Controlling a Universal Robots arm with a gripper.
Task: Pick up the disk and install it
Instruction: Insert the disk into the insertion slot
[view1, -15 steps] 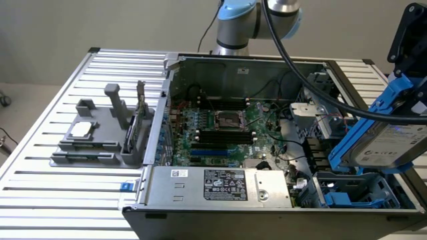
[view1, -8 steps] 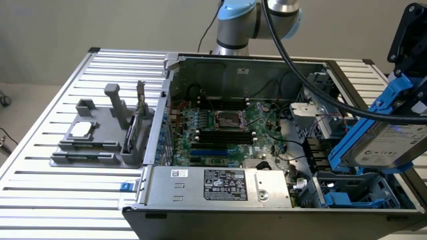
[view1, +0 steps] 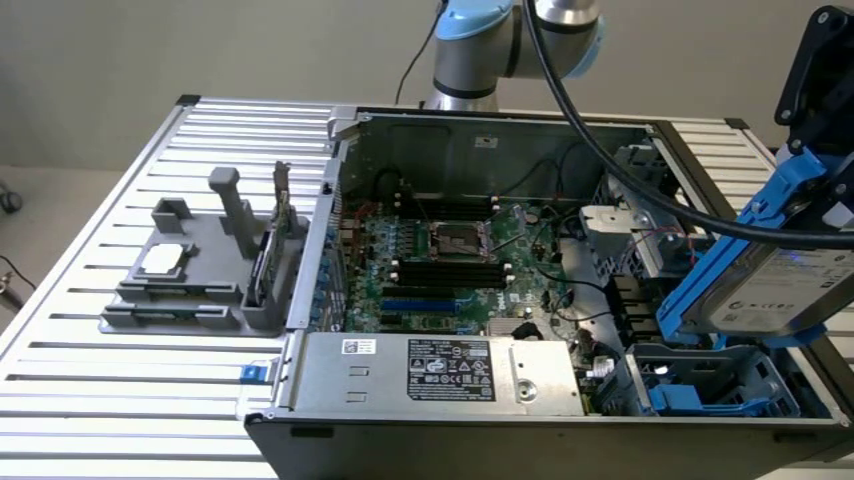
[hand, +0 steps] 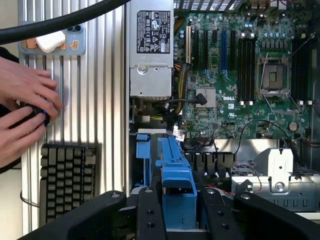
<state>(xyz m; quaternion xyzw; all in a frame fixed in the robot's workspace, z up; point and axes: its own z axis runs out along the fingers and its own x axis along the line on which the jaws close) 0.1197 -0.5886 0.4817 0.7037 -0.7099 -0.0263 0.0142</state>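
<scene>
The disk (view1: 787, 285), a silver hard drive with a white label in a blue plastic carrier (view1: 727, 260), hangs tilted at the exterior view's right, above the open computer case (view1: 334, 200). My gripper (view1: 825, 185) comes down from above and is shut on its upper end. In the wrist view the black fingers (hand: 150, 210) clamp both sides of the blue carrier (hand: 175, 170), and the gripper (hand: 178, 212) looks down over the case's drive area. Below the disk is a drive bay (view1: 707, 385) with blue plastic parts inside.
The case holds a green motherboard (view1: 441, 260) and a grey labelled power-supply box (view1: 447, 370). A grey fixture (view1: 200, 290) carrying a small square silver chip (view1: 163, 258) stands on the slatted table. A person's hands (hand: 25, 110) and a keyboard (hand: 67, 182) lie beside the case.
</scene>
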